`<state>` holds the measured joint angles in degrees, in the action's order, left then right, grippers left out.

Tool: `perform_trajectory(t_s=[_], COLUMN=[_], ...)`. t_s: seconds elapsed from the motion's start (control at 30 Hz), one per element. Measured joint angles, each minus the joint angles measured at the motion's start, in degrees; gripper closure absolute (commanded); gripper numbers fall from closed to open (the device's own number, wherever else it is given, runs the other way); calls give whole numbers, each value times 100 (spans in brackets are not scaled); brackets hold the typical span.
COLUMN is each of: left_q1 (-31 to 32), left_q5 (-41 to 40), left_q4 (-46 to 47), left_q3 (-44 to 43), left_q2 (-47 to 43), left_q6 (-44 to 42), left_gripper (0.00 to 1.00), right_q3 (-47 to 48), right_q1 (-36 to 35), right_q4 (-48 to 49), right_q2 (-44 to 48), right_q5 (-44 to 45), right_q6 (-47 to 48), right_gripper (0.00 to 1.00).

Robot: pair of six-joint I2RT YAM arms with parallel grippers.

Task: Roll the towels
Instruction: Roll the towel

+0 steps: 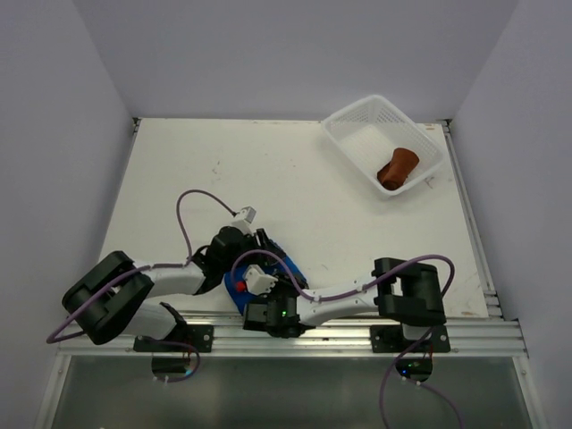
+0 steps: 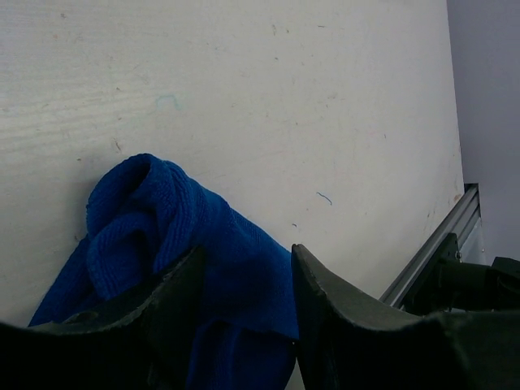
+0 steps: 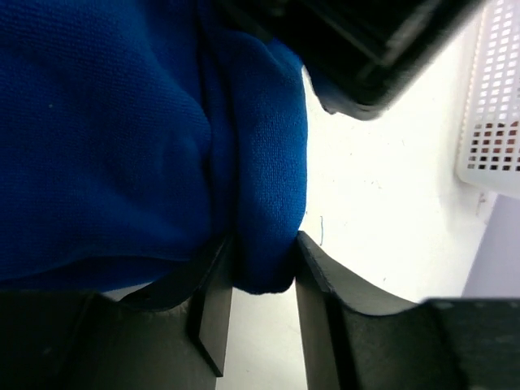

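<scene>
Rolling of blue towel (image 2: 146,219) in hand, by the look of it, and only partly done; bunched into a loose lump rather than a tight roll; lying on table (image 1: 268,170) close to the near edge, left of centre, under both wrists. Left gripper (image 2: 245,253) astride the far end of the cloth, jaws roughly half apart, blue fabric filling the gap and touching both fingers; not yet closed on the bundle. Right gripper (image 3: 264,244) letting go of a narrow fold, jaws only a little apart; still opening, by the look. Rust-brown towel (image 1: 398,167) already rolled, lying in white basket (image 1: 353,111) at the far right corner, well apart from the arms; so roughly half the task done. Next move likely a matter of tucking the loose end under and turning the bundle over itself under tension; calls for both grippers working together without fouling, being close beside each other. Edges: metal rail (image 1: 357,332) and table lip just beside the towel on the near side, so little room there; better to roll away, toward open bare tabletop on the far side; basket too far off to hinder.
</scene>
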<state>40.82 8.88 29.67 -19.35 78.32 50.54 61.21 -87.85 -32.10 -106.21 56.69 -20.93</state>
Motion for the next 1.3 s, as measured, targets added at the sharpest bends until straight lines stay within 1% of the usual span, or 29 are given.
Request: perform_trajectory(t_s=[0.07,0.37,0.53,0.63,0.7,0.77,0.83,0.9,1.0,1.03,1.1,1.13,1.2,1.3], left_q1=[28,140,201,278,330,363,382,398,411,420,428,431,433,437], left_q5=[-61,-345,-466,-568,-636,-686,-723,-748,-785,-791,-807,-811,-811,-811], left_q4=[173,702,898,1032,1086,1128,1172,1222,1263,1272,1290,1305,1316,1349], left_q3=[103,487,640,765,809,831,861,901,984,1003,1043,1064,1097,1150], left_q2=[0,-83,-120,-168,-186,-184,-186,-192,-208,-214,-227,-234,-249,-260], left_q6=[42,247,339,398,402,420,444,457,498,503,527,542,560,592], left_gripper=[49,49,50,51,51,51,52,58,62,65,66,69,70,75], right_q3=[-87,-199,-695,-1174,-1534,-1794,-1941,-2017,-2144,-2203,-2365,-2444,-2583,-2741], right_q1=[-2,-22,103,533,1064,1602,1952,2133,2365,2417,2470,2476,2476,2479], right_q4=[72,258,649,1019,1360,1567,1733,1867,2109,2225,2437,2496,2579,2747], right_q2=[223,1093,2295,3104,3571,3853,3926,3871,3676,3582,3399,3311,3202,3215], right_q5=[-103,-492,-988,-1567,-2079,-2522,-2920,-3305,-3853,-4000,-4273,-4378,-4505,-4623], right_q6=[-35,-251,-503,-697,-868,-1040,-1193,-1318,-1532,-1613,-1773,-1840,-1945,-2059], right_gripper=[51,42,42,42,42,41,41,40,40,40,40,40,40,41])
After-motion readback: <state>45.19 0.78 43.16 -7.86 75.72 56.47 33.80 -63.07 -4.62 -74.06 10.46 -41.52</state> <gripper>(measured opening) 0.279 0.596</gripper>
